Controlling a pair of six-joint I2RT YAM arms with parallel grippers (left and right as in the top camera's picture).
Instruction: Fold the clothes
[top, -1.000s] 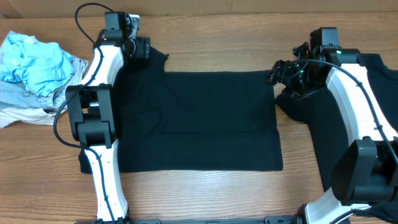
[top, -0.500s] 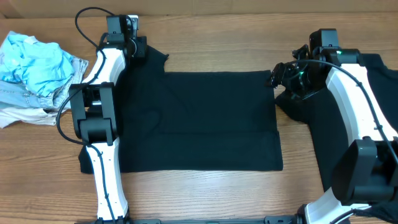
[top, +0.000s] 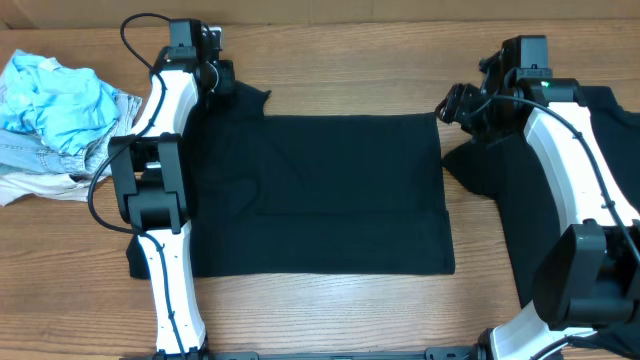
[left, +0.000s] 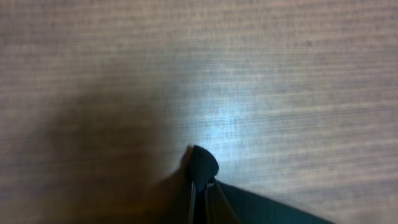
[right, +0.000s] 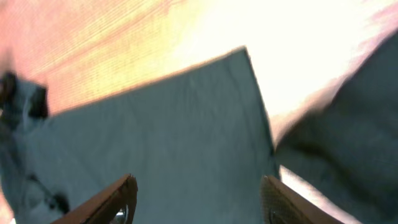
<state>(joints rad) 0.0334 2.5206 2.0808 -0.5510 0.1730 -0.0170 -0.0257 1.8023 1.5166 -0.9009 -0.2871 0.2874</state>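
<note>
Since a second ago the left gripper (top: 222, 78) has closed from wide and now pinches the far-left sleeve corner of the black T-shirt (top: 330, 195). The right gripper (top: 455, 102) has drawn back from the shirt's far-right corner, its jaws wide and holding nothing. The T-shirt lies spread flat on the table (top: 330, 310), a smooth rectangle with faint creases. A second T-shirt (top: 520, 200) lies rumpled just to its right.
</note>
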